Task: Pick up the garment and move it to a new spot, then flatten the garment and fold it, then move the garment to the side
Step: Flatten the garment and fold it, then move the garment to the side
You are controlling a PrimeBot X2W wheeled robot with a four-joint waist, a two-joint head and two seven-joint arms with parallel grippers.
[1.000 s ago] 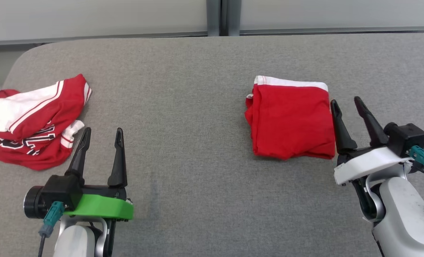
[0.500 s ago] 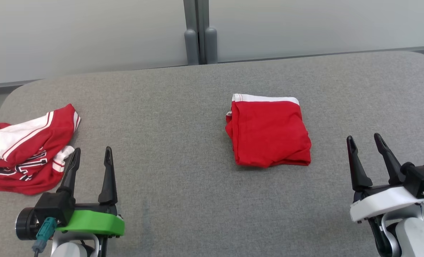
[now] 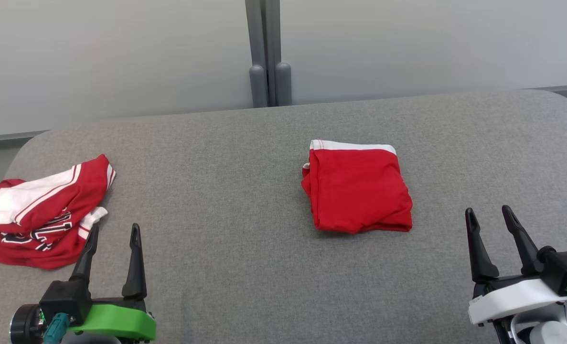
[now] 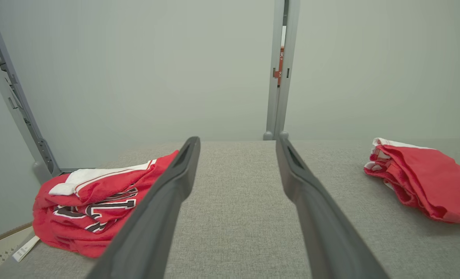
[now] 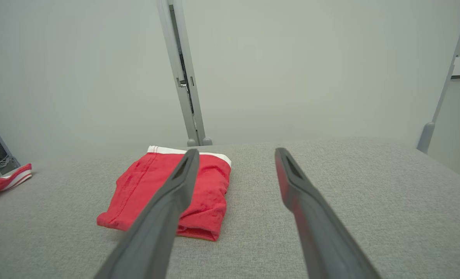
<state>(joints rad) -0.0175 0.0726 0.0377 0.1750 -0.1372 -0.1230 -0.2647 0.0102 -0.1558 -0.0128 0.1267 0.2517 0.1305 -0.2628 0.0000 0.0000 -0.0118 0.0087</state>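
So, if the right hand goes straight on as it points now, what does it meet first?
Probably nothing: the right hand points over bare table; the folded garment lies to its left.

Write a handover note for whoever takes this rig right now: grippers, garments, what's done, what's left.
The left gripper is open and empty at the near left, close to the crumpled jersey.
The right gripper is open and empty at the near right, apart from the folded red garment.
Done: that garment lies folded, right of centre on the table.
Left: perhaps shifting it further aside. The jersey, heaped at the left edge, is unfolded and likely next.
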